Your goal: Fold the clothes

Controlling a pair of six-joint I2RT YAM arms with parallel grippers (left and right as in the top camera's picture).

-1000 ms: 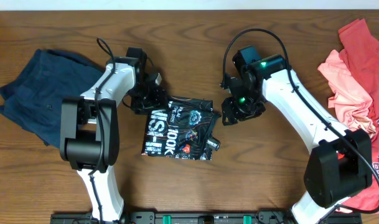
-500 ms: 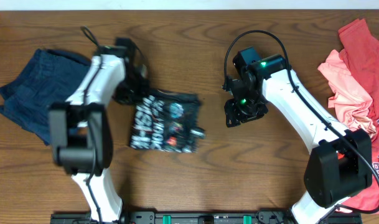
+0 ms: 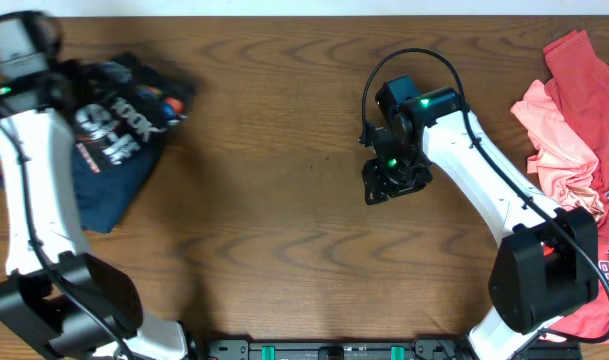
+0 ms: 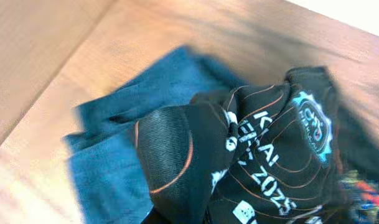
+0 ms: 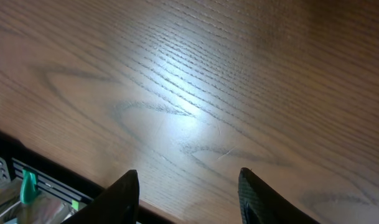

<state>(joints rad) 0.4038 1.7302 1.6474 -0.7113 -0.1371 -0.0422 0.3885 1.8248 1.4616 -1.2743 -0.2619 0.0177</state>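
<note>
Since a second ago my left arm has swung from the middle of the tabletop (image 3: 264, 210) out to its far left corner, and the black jersey (image 3: 124, 105) that lay flat at the centre has gone with it; my right arm has barely shifted. My left fingers (image 3: 72, 82) are closed and clamped on the jersey, though the cloth bunches up so close to my left wrist camera that I cannot see the fingertips themselves, and the whole arm is blurred from above. The jersey now hangs crumpled over the navy trousers (image 3: 104, 195), its white lettering and thin orange contour lines showing, with the cloth held in the air above the trousers and the blue fabric spreading out below and beside it. From my left wrist the trousers lie flat on the wood beneath the jersey's rumpled black folds. My right fingers (image 5: 122, 198) stand apart with nothing between them, hovering over bare wood right of centre, well away from any garment. The pink shirt (image 3: 559, 135) and the red shirt (image 3: 594, 60) lie heaped together at the right edge of the tabletop, touching each other and untouched by me, with more red cloth running down that edge behind my right arm's base.
</note>
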